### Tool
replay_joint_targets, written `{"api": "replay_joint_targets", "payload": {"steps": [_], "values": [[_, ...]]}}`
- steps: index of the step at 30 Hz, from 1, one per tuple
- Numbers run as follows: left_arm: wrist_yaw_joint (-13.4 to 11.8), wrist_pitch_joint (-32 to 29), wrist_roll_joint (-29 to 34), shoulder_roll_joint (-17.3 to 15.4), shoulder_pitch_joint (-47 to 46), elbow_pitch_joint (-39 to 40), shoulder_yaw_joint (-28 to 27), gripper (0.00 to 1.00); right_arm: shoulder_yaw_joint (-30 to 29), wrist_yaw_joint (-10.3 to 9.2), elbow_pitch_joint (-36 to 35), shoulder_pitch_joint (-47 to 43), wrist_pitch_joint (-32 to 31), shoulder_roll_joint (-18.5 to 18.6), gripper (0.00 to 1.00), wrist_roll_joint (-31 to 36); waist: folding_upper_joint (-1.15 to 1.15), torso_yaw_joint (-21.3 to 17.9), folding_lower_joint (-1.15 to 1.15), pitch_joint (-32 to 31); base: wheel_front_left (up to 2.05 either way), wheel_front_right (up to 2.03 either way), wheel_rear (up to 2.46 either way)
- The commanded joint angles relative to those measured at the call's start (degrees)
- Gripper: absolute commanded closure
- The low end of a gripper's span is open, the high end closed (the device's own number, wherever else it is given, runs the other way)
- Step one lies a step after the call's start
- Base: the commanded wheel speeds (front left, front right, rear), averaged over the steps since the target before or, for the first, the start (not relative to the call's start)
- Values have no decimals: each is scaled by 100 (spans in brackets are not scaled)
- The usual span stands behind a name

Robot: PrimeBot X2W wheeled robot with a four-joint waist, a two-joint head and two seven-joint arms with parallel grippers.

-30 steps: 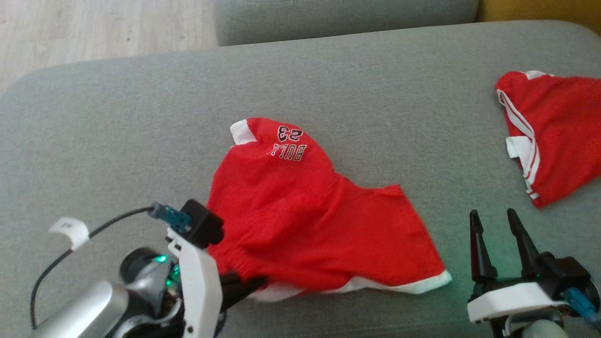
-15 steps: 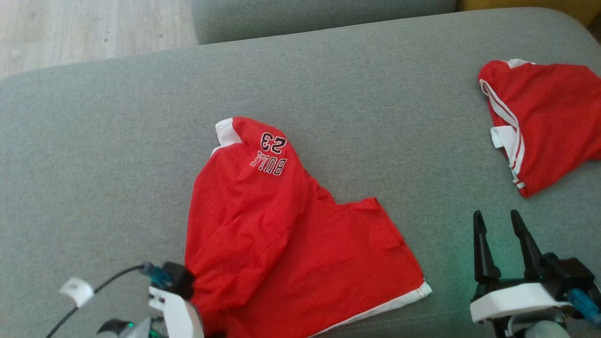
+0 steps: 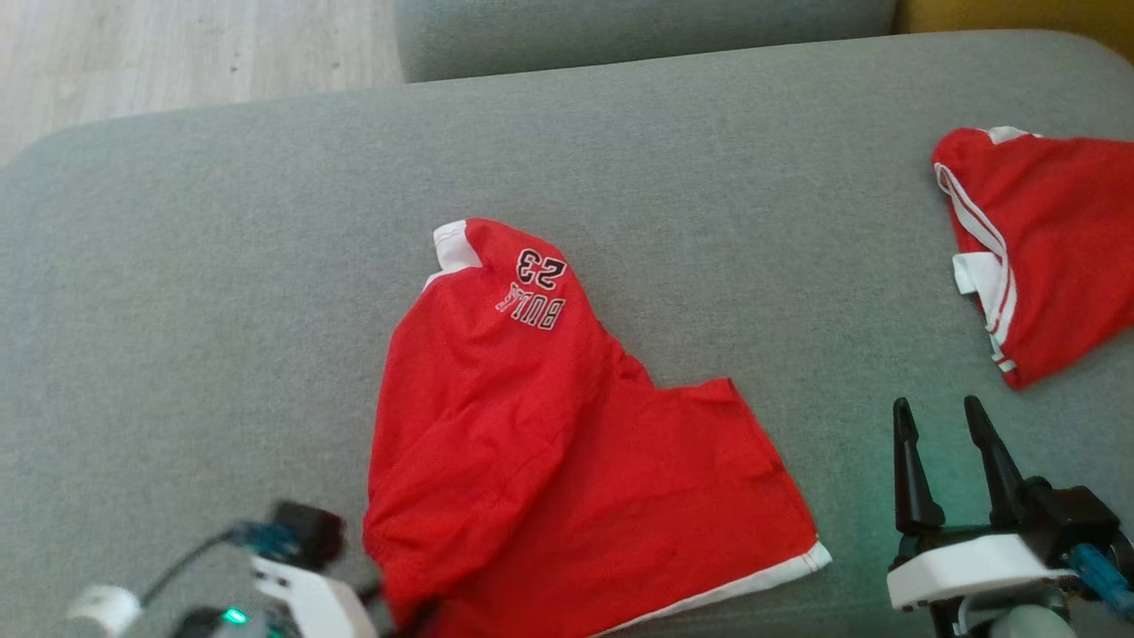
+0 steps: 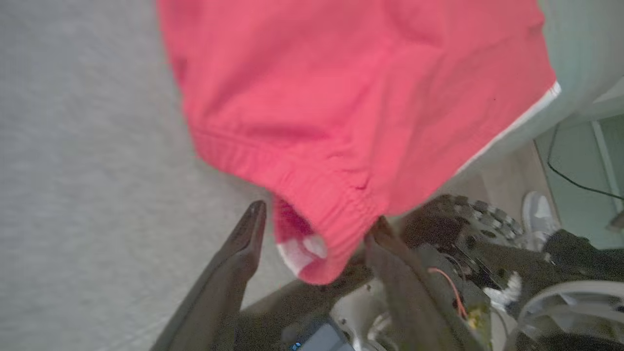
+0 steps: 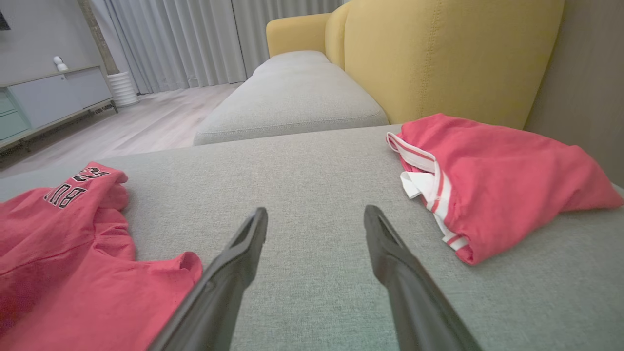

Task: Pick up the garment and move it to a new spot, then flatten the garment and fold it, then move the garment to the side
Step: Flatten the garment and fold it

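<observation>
Shorts [image 3: 549,461], red, lie spread on grey sofa cushion [image 3: 221,266], centre to 6 o'clock in head view, printed leg toward 12. Left gripper [image 4: 317,222] at 7 o'clock, fingers spread wide, elastic waistband bunched loose between them. Right gripper [image 3: 937,416] at 4 o'clock, fingers apart, holding nothing. Second red garment [image 3: 1045,248] at 2 o'clock, well apart
</observation>
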State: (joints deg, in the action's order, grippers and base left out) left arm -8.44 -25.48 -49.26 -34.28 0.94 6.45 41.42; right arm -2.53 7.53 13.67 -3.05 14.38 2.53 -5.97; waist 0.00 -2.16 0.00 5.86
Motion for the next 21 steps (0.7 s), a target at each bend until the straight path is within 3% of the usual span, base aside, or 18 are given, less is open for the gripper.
{"api": "replay_joint_targets", "payload": {"steps": [1, 4, 10, 16, 21], "values": [[-226, 159, 224, -319, -279, 283, -437, 0, 137, -4, -200, 88, 62, 34, 0, 65, 0, 38, 0, -9, 0, 0, 0], [-399, 309, 363, -319, -377, 446, -567, 0, 130, -4, -214, 82, 62, 34, 0, 82, 0, 76, 0, 23, 0, 0, 0], [-601, 567, 887, 296, -1247, 281, -467, 0, 244, -4, -216, 224, 62, 34, 0, 102, 0, 101, 0, 221, 0, 0, 0], [-855, 1103, 1516, 1161, -2394, -1056, -380, 0, 405, -4, -223, 437, 62, 34, 0, 55, 0, -52, 0, 490, 0, 0, 0], [-949, 1138, 1997, 1396, -3123, -2405, -152, 0, 412, -4, -188, 506, 62, 34, 0, 34, 0, -297, 0, 669, 0, 0, 0]]}}
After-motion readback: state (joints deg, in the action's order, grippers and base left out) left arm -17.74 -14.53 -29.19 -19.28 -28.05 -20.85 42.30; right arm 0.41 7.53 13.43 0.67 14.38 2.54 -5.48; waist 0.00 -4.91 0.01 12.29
